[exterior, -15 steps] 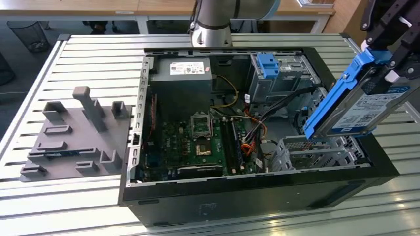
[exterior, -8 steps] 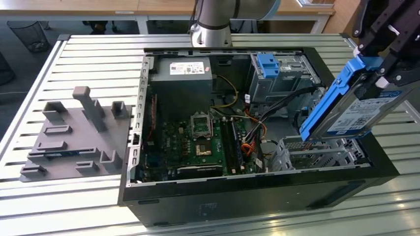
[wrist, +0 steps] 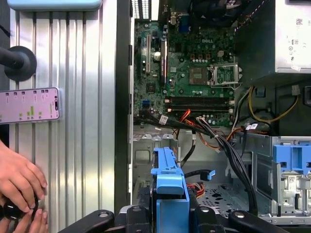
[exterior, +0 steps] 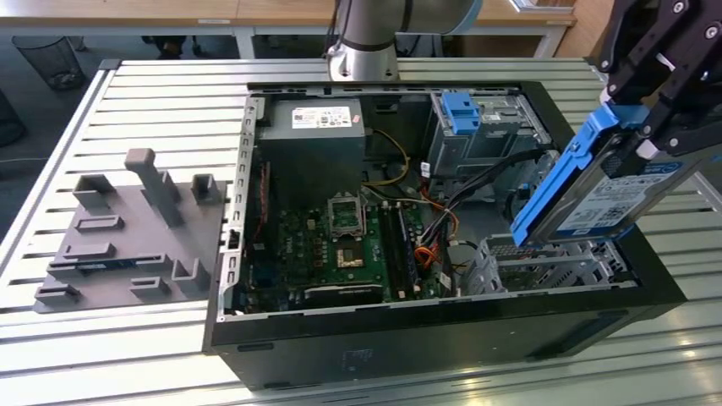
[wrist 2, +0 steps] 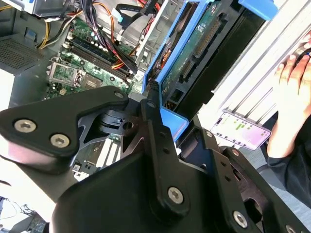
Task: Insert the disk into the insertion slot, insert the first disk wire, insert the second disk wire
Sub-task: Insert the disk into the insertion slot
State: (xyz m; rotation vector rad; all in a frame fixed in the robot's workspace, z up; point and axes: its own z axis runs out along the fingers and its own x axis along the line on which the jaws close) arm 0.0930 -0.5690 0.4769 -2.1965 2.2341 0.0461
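The black gripper [wrist 2: 154,114] fills the foreground in both wrist views, its fingers closed on the bright blue carrier of the disk [wrist 2: 194,46]. In the second wrist view the drive's green circuit side faces the camera. In the first wrist view the carrier's narrow blue edge [wrist: 169,194] stands up between the gripper's [wrist: 170,221] black links.

In the exterior view, the gripper [exterior: 637,127] reaches in at the view's upper right. The disk [exterior: 609,199] hangs steeply tilted, white label outward, over the open computer case [exterior: 451,313]. Its lower end is just above the insertion slot [exterior: 502,262], the low perforated silver bay at the case's corner on the exterior view's right. The disk is not seated in it, and I cannot tell whether the two touch.

Behind the slot stands the taller grey cage [exterior: 502,127] with its blue tab [exterior: 461,110]. Orange and black cables [exterior: 434,228] trail between the cage and the green motherboard [exterior: 338,245].

The case sits on a slatted metal bench [exterior: 147,110], with a grey fixture plate [exterior: 124,228] to the exterior view's left. In the first wrist view a person's hand [wrist: 19,179] rests on the bench beside the case, near a phone [wrist: 29,104].
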